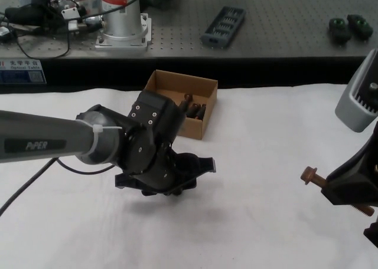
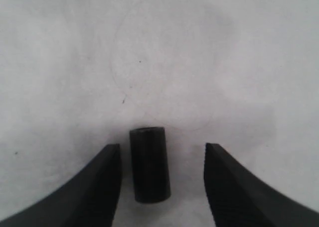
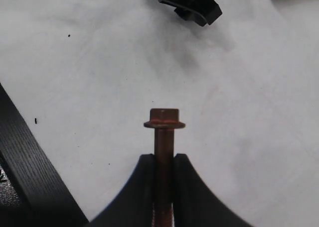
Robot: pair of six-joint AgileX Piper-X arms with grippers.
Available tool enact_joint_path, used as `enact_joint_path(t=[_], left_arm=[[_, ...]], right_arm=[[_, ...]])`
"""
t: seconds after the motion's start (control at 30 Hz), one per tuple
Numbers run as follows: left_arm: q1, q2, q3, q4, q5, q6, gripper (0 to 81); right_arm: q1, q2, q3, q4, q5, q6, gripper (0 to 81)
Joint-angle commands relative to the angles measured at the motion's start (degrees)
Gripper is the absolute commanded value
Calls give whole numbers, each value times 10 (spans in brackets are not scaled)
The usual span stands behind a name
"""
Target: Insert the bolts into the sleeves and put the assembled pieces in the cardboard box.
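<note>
Bolt's way: The long brown metal bolt [image 3: 164, 135] [image 1: 311, 177] is held almost flat over the cloth. Its head is pointed out past the fingertips, toward the middle of the cloth.
Bolt's look: A six-sided head with a wide rim under it is seen. The stem is rusty brown.
Right gripper: The black right gripper [image 3: 163, 158] [image 1: 331, 186] is squeezed tight on the bolt's stem, at the near right side.
Sleeve's way: The short black round sleeve [image 2: 149, 165] is laid on the cloth. Its long side is lined up with the fingers.
Sleeve's look: It is dark and smooth, and one flat end is seen.
Left gripper: The black left gripper [image 2: 162, 146] [image 1: 168, 177] is spread wide, low over the cloth. The sleeve is kept between the fingers, touched by neither and closer to one.
Cloth: A white cloth [image 1: 254, 216] is spread under both grippers.
Box: The small brown cardboard box [image 1: 183, 78] is placed past the left gripper. Its near corner is hidden by that arm's wrist. Dark pieces [image 1: 194, 111] are seen inside.
Far back: A grey metal bench [image 1: 266, 21] with little holes is seen. On it are set a silver post [image 1: 121, 9], a dark ridged block [image 1: 223, 26] and two black round things [image 1: 339, 28].
</note>
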Motion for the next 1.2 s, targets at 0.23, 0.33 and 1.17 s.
enact_joint_path(t=[0.23, 0.33, 1.17], left_arm=[[-1, 11, -3, 36, 17, -28, 233], [-3, 13, -3, 38, 15, -27, 233], [-5, 44, -3, 92, 158, -84, 6]], right_arm=[[-4, -3, -1, -1, -7, -3, 29], [-4, -3, -1, -4, -1, -3, 29], [-4, -3, -1, -13, 32, -3, 29]])
